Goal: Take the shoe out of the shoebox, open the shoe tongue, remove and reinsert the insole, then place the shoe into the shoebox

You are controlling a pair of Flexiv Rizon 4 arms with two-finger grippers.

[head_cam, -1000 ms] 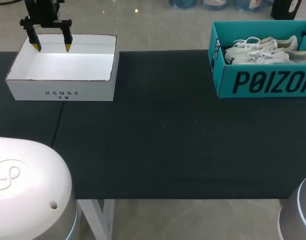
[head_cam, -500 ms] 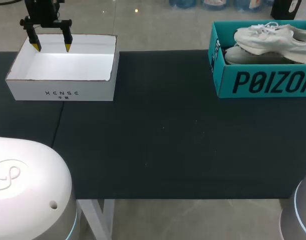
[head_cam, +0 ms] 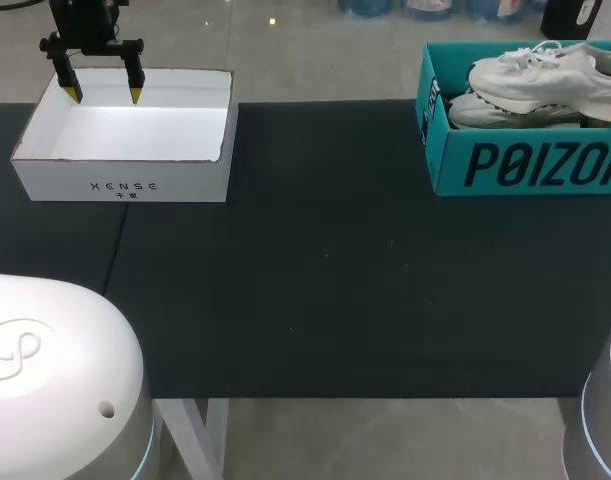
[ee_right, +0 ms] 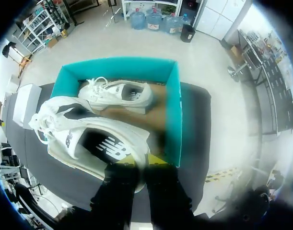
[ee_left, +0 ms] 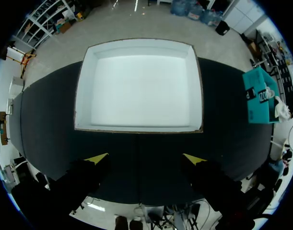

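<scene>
**Right arm.** The right gripper [ee_right: 142, 162] is closed to a narrow gap. Its two yellow tips pinch one end of a white lace-up sneaker [ee_right: 88, 139] from both sides. The sneaker extends ahead of the fingers and off to one side, and its loose laces hang at the end farthest from the gripper. The heel end is pinched.

Directly below and ahead of the gripper is a teal cardboard shoebox [ee_right: 172, 110] with an open top. The held sneaker sits above the shoebox rim. In the head view the sneaker [head_cam: 545, 75] clears the box walls [head_cam: 525, 165], and the gripper itself is out of that frame.

A second white sneaker [ee_right: 117, 93] lies on the shoebox floor, beyond the held one.

**Left arm.** The left gripper [ee_left: 145, 158] is wide open and holds nothing. It hangs above a white open-topped cardboard box [ee_left: 136, 86], which lies just ahead of the fingertips. Both boxes stand on a black table mat [head_cam: 325, 280], well apart from each other.
</scene>
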